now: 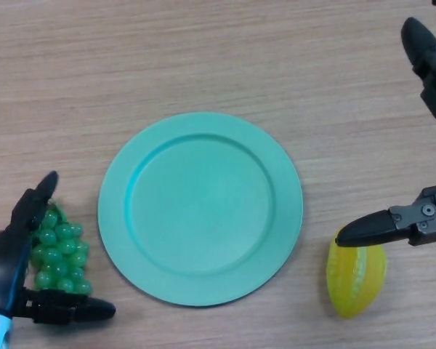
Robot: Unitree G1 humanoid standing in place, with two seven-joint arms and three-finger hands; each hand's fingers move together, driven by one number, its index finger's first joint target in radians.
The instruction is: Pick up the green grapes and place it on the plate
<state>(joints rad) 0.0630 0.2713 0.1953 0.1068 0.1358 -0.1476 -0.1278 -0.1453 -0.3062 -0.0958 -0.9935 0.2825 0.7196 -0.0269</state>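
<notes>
A bunch of green grapes [59, 253] lies on the wooden table at the lower left, just left of the round teal plate [291, 211], which has nothing on it. My left hand [3, 269] is open at the grapes: its fingers [35, 205] reach along the bunch's upper left and its thumb [76, 311] lies just below the bunch. The grapes rest on the table between them. My right hand [421, 218] is open at the right edge, with one finger stretched out over a yellow fruit and another up at the top right corner.
A yellow ribbed fruit [356, 280] lies on the table right of the plate, under my right hand's finger. The wooden table [203, 51] stretches beyond the plate.
</notes>
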